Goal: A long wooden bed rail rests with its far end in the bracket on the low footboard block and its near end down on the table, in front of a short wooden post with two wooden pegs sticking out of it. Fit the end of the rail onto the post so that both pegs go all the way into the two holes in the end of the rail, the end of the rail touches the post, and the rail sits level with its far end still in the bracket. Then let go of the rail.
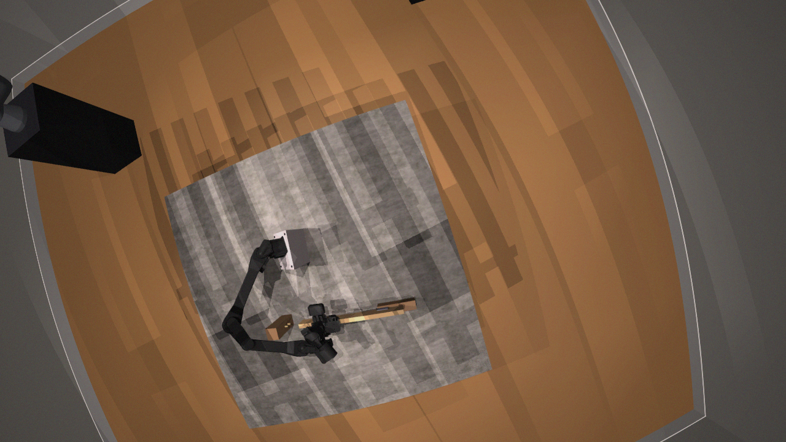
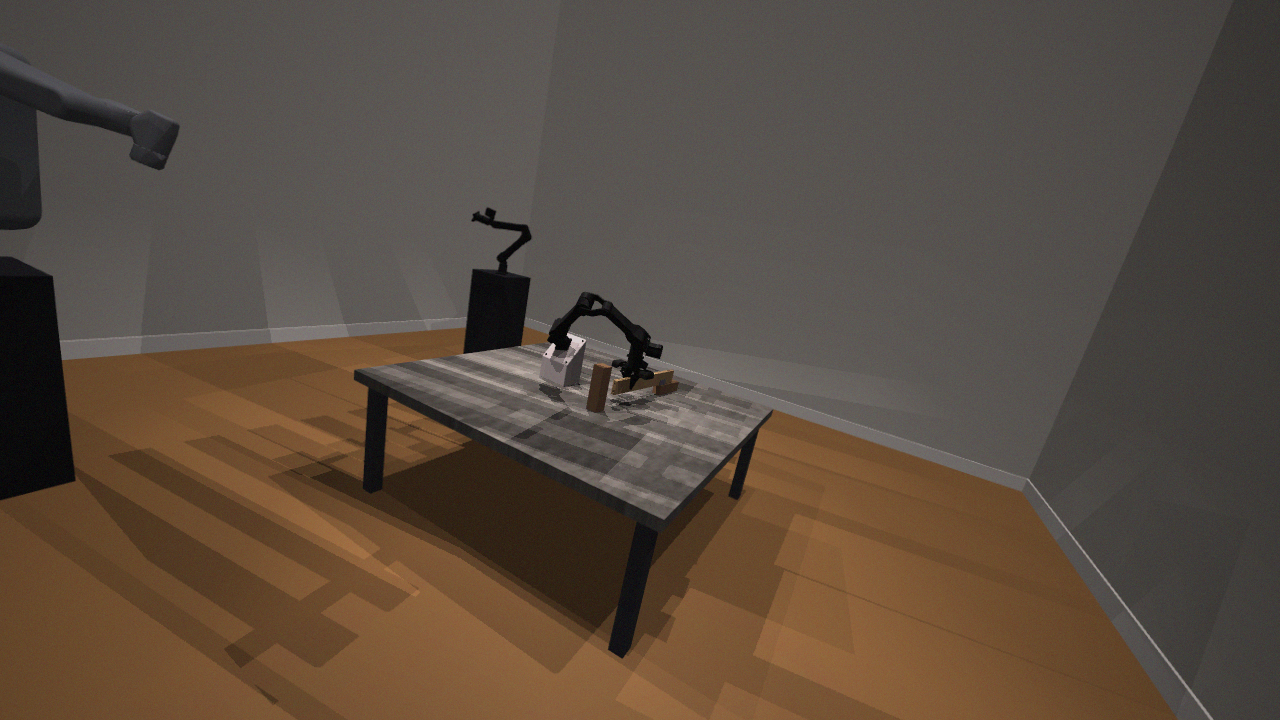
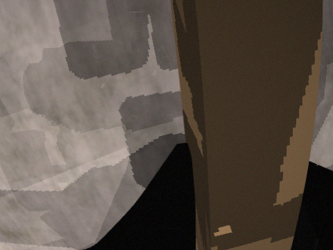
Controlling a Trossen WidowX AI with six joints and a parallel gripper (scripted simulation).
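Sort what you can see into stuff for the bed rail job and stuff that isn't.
For the job:
- rail
- post with its pegs
- footboard block
- gripper, shut on the rail

Not for the job:
- black pedestal
- second black arm on another pedestal
- grey arm

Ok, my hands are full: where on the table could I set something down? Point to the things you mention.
Room between the arm's mount (image 1: 299, 247) (image 2: 557, 370) and the table's (image 1: 384, 164) (image 2: 465, 385) (image 3: 80, 104) upper edge in the top view. More between the rail (image 1: 357, 317) (image 2: 660, 379) (image 3: 250, 104) and lower edge. Crowded around gripper (image 1: 319, 325) (image 2: 633, 381) (image 3: 244, 153), rail and post (image 1: 274, 328) (image 2: 597, 389).
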